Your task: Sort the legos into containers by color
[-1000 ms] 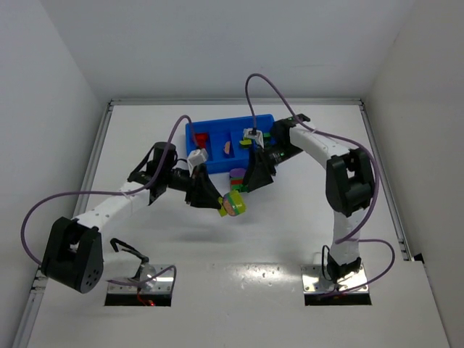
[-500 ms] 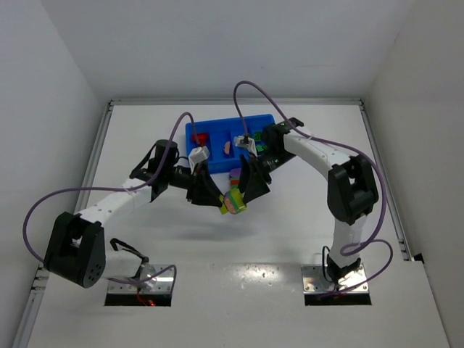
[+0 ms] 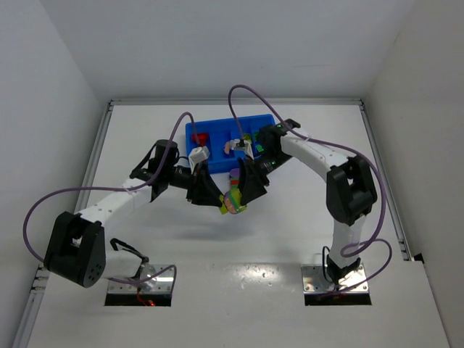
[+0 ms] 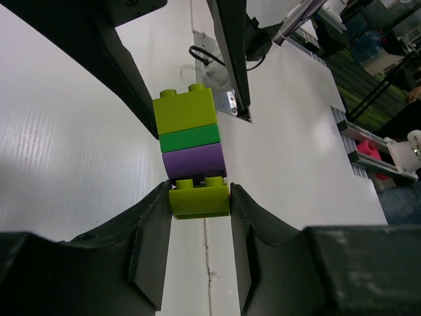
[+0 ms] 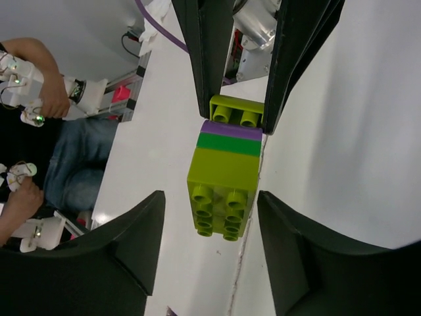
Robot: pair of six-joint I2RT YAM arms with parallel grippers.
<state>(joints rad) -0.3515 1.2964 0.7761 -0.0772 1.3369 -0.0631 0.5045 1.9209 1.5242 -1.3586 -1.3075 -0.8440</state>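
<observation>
White table point(image 3: 145, 138), white walls point(image 3: 217, 51): left end effector point(image 4: 198, 195) grips lego stack point(image 4: 191, 141), right end effector point(image 5: 210, 199) open.

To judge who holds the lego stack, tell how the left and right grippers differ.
The left gripper is shut on the small yellow-green brick at one end of the lego stack; the right gripper is open. The left gripper holds the stack; the right gripper's fingers flank the larger yellow-green brick at the other end, gaps on both sides. Both face the same stack.
</observation>
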